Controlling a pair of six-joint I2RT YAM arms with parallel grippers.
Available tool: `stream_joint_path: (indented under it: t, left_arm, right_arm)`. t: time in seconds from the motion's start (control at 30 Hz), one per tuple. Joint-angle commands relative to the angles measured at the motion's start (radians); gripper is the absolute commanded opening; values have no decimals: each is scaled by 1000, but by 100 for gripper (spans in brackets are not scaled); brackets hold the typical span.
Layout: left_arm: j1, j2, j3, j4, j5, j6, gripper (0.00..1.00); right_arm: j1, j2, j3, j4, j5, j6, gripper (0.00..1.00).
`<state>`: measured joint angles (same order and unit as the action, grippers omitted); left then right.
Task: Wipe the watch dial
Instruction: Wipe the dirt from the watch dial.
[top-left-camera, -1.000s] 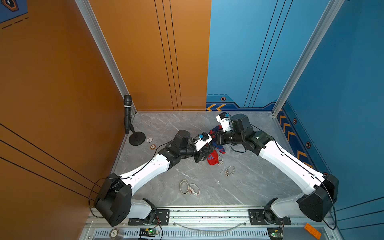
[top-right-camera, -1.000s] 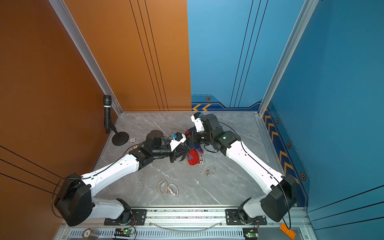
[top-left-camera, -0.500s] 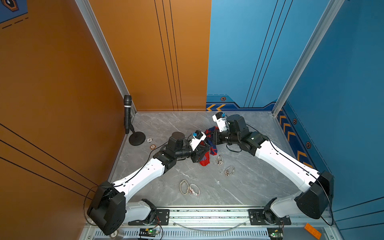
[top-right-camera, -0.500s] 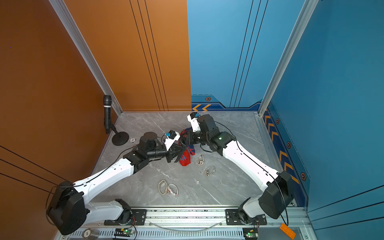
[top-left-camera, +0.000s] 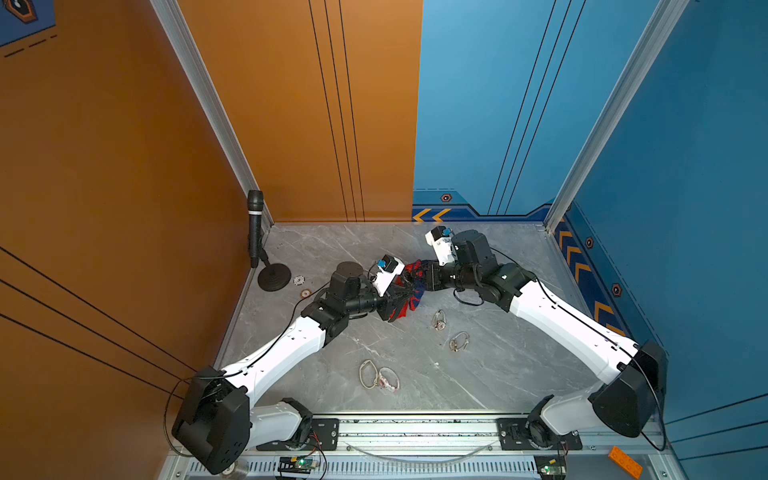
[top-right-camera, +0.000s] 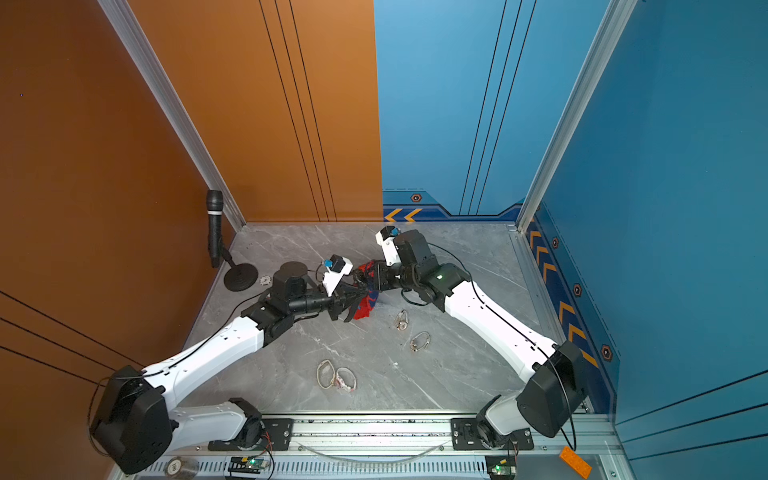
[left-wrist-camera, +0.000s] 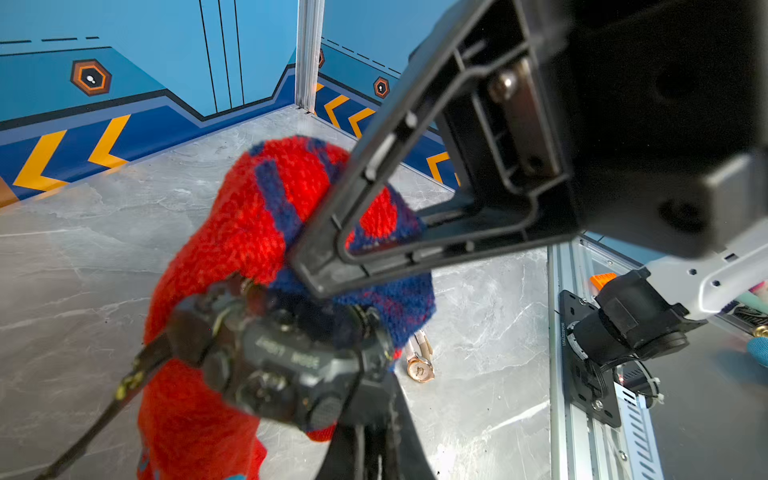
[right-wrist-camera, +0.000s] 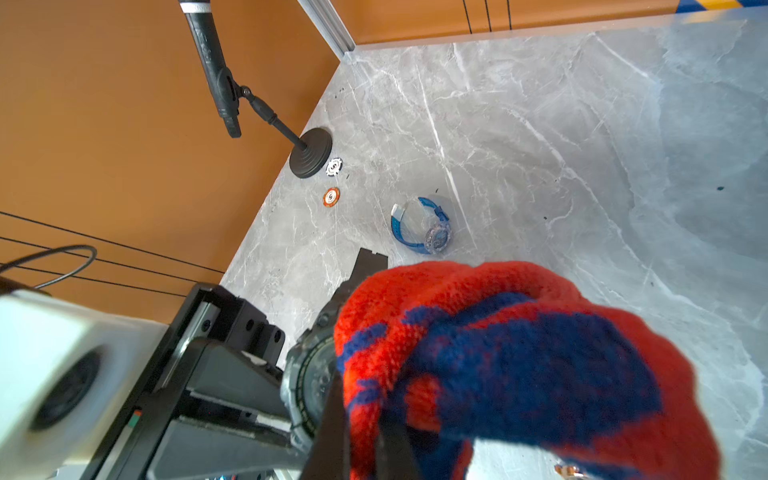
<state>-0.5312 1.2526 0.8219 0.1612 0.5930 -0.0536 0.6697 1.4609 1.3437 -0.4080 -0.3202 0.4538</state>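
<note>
Left tool (top-left-camera: 392, 306) clamped on dark watch (left-wrist-camera: 286, 361), held above table (top-left-camera: 332, 249) far-middle. Right tool (left-wrist-camera: 320, 268) pinched shut on red/blue cloth (right-wrist-camera: 498, 353), pressed vs dial (right-wrist-camera: 313, 380). Hold watch rigid; rub small circles w/ light pressure, only cloth touching glass.

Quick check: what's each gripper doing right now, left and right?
Left gripper: closed, holding the black watch.
Right gripper: closed, holding the red and blue cloth against the watch.
</note>
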Motion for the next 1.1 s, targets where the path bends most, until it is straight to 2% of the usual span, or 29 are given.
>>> stream_joint_path:
  t: [0.0,0.17,0.27,0.33,0.53,0.63,0.73,1.07]
  left_arm:
    - [4,-18,29,41,14,24,0]
    - [-7,-31,24,-3,42,105,0]
    - [-6,-49,15,-11,61,139,0]
    - [-6,-61,7,-13,76,158,0]
    - [0,-59,-13,-7,66,175,0]
    - [5,-41,-16,7,65,174,0]
    - [5,-23,-11,13,65,172,0]
    - [8,-57,-19,37,56,146,0]
  right_arm:
    - [26,30,26,-72,-36,-35,0]
    - [58,44,39,-74,-61,-37,0]
    - [39,55,24,-72,-52,-14,0]
    - [-8,65,11,-65,-66,15,0]
    - [-6,59,12,-17,-195,78,0]
    - [-4,39,-9,49,-294,160,0]
    - [-1,19,-30,98,-336,217,0]
    - [-21,96,-81,1,-257,203,0]
